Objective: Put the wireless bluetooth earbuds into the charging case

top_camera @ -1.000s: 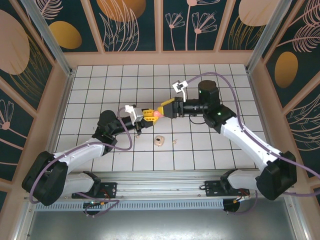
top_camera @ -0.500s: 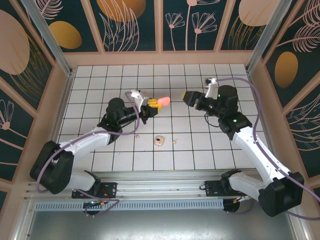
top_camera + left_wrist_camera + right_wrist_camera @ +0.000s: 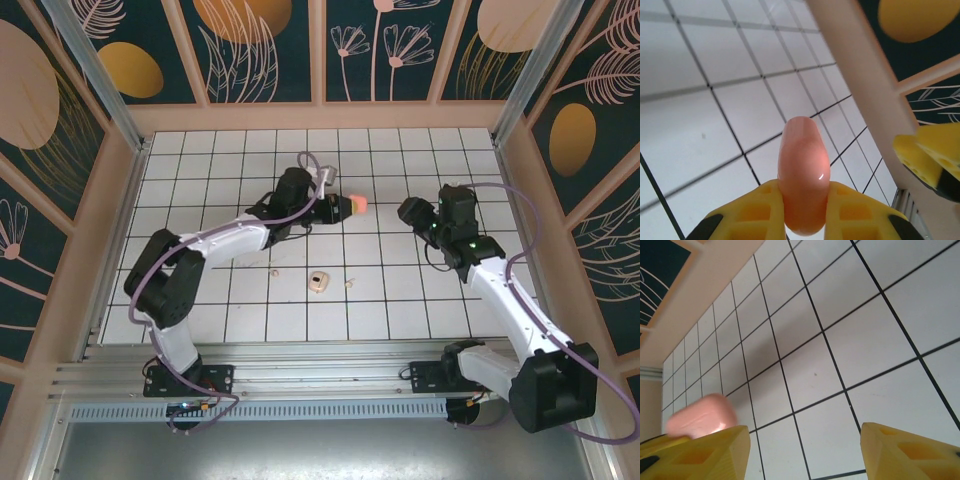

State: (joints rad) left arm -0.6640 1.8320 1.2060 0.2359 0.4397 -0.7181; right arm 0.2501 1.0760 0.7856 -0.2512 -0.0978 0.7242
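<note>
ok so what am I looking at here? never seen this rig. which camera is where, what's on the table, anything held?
Two robot arms are bolted at the near edge of a white tiled table. The wide picture looks down from above and behind them. The other two come from a camera on each wrist, so the yellow fingers at the bottom are that arm's own gripper. The left gripper is shut on a pink pebble-shaped case, held clear of the tiles. The right gripper is open, with nothing between its fingers. On the table lie a cream case and what look like two tiny buds: one earbud just right of it, a second earbud further left.
</note>
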